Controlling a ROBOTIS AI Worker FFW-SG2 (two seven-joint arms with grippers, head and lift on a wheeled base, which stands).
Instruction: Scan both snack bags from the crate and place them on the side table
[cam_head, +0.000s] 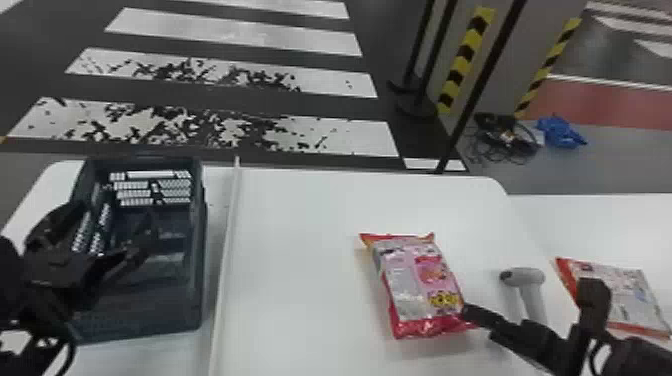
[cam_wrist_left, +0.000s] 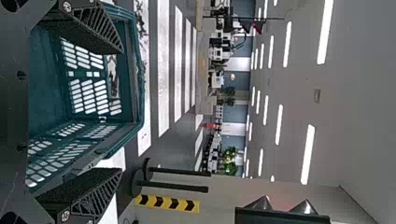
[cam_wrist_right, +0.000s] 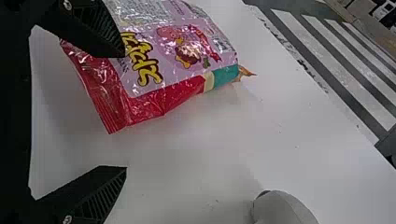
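From the left wrist camera, we are observing the left pincer (cam_head: 119, 217), its two black, ribbed fingers (cam_wrist_left: 91, 25) standing wide apart. Between and behind them, we are viewing the teal crate (cam_wrist_left: 46, 93), its walls showing rows of slots. One fingertip is overlapping the crate's interior; the other is showing near a side wall. Beyond the crate, we are seeing white floor stripes (cam_wrist_left: 163, 70), black posts (cam_wrist_left: 177, 171), a yellow-and-black strip (cam_wrist_left: 168, 203) and elongated ceiling lights (cam_wrist_left: 308, 154).
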